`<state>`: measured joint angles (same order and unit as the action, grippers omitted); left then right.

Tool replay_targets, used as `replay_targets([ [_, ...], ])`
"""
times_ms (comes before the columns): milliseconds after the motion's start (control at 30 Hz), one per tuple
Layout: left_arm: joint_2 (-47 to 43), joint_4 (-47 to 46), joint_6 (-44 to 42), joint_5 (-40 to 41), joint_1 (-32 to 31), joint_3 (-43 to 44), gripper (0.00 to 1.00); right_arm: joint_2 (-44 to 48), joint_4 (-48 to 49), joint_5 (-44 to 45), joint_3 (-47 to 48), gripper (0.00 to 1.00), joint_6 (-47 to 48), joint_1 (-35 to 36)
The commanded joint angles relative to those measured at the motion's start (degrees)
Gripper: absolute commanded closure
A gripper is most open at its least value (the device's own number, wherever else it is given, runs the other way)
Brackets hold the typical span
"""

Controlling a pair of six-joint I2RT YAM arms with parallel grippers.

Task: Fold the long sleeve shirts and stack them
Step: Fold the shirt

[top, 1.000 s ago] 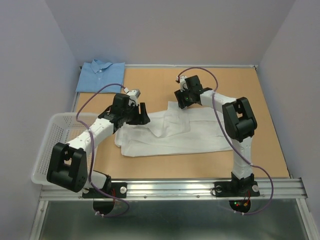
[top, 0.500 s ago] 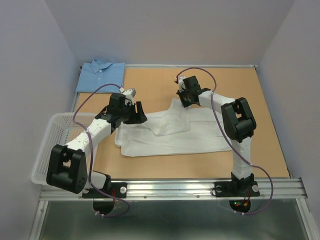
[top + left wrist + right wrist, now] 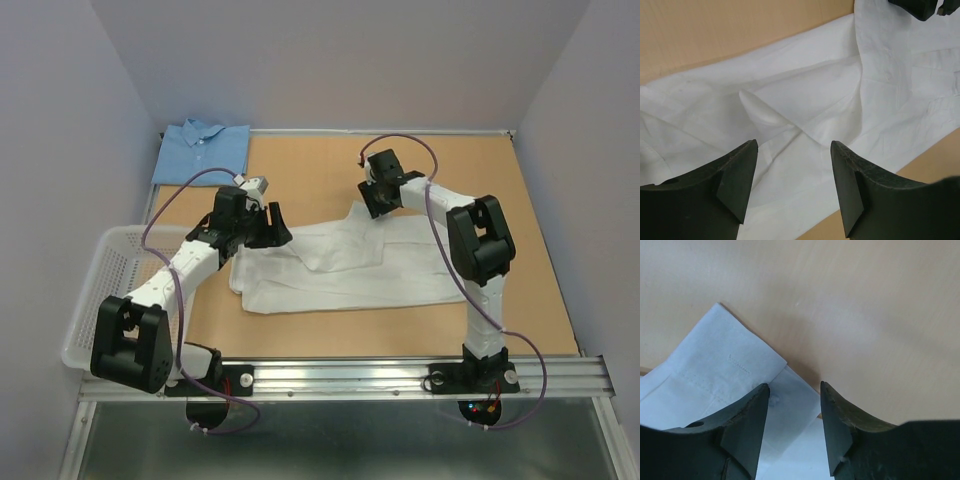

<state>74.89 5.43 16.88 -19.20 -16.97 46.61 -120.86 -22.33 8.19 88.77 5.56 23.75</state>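
Note:
A plain white long sleeve shirt [image 3: 340,268] lies spread and creased across the middle of the table. A light blue shirt [image 3: 203,150] lies folded at the back left corner. My left gripper [image 3: 274,230] hovers open over the white shirt's left end; in its wrist view the left gripper [image 3: 794,150] has only white cloth [image 3: 805,100] beneath its jaws. At the shirt's far tip, my right gripper [image 3: 376,207] stands open. In the right wrist view, the right gripper [image 3: 795,390] has a flat white cuff corner [image 3: 725,370] lying between its fingers on the tan table.
A white mesh basket [image 3: 95,290] sits at the table's left edge beside my left arm. Grey walls close in on three sides. The tan tabletop [image 3: 500,190] shows bare to the right of the white shirt. A metal rail [image 3: 350,375] runs along the near edge.
My right gripper has shifted a little to the right at the shirt's far tip. My left gripper has drawn back slightly toward the left. The white shirt lies about as before.

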Motion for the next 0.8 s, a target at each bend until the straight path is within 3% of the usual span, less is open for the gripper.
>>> replay_targets([
  [0,-2.38,-1.48,0.34,-1.1,0.62,-0.2,0.29,1.69,-6.58,1.39,4.3,0.48,0.15,-0.19],
  [333,-2.65,-1.21,0.16,-1.72,0.8,-0.2,0.29,4.66,-7.82,-6.16,8.34,0.49,-3.36,-2.91],
  [767,-2.12,-2.53,0.87,-2.24,1.06,-1.17,0.29,2.38,-12.74,-3.88,8.35,0.54,-4.77,-5.73],
])
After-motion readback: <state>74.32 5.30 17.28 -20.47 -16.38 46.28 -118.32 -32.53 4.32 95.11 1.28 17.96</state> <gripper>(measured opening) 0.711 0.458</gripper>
